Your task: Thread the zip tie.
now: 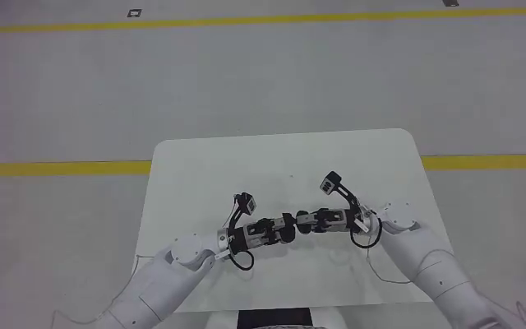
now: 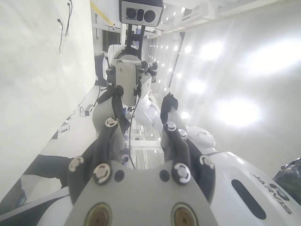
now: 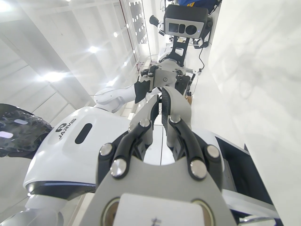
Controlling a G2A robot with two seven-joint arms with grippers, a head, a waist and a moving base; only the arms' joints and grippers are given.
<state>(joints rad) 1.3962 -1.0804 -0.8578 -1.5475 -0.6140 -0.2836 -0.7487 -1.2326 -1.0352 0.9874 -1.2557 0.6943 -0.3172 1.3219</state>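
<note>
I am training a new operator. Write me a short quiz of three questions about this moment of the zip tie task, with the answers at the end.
1. True or false: the left gripper and the right gripper point toward each other above the table.
2. Choose one: in the left wrist view, the left gripper's fingers stand
A) clearly apart
B) pressed flat together
C) closed around a cup
3. Fill the gap: two thin black zip ties lie loose on the white ____.

Key: 1 true; 2 A; 3 table.
</note>
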